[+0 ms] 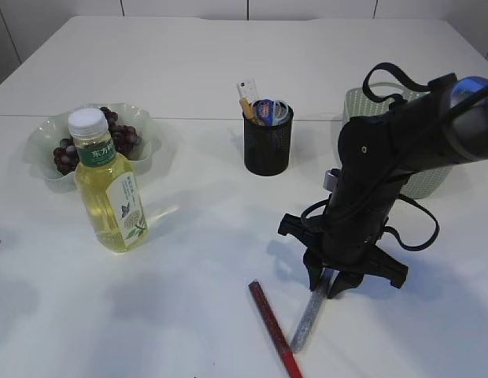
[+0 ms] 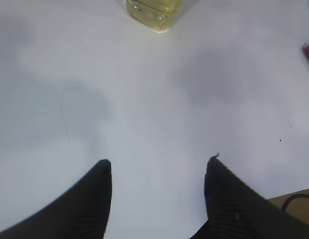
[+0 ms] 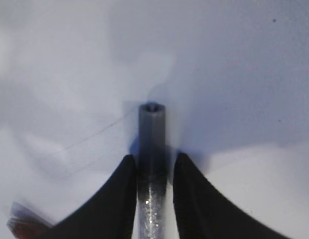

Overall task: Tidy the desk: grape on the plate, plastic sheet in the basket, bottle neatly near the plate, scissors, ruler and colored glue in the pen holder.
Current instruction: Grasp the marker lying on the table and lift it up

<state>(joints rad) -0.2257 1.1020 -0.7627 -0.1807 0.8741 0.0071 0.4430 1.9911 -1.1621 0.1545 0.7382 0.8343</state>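
Note:
A silver glitter colored glue stick [image 1: 305, 323] lies on the table with my right gripper [image 1: 331, 288] lowered over its far end. In the right wrist view the gripper [image 3: 152, 160] straddles the stick [image 3: 152, 129] closely, open; the left finger touches it and a sliver of table shows at the right finger. A red colored glue stick [image 1: 271, 324] lies beside it. The bottle [image 1: 109, 197] of yellow drink stands in front of the plate [image 1: 39, 148], which holds the grape bunch [image 1: 118, 135]. My left gripper [image 2: 158, 162] hovers open over bare table. The plastic sheet is out of view.
The black mesh pen holder [image 1: 268, 150] at centre back holds a white ruler [image 1: 248, 89] and blue-handled scissors [image 1: 272, 110]. The pale green basket [image 1: 360, 106] stands at back right, partly behind my right arm. The bottle's base [image 2: 154, 11] shows at the top of the left wrist view.

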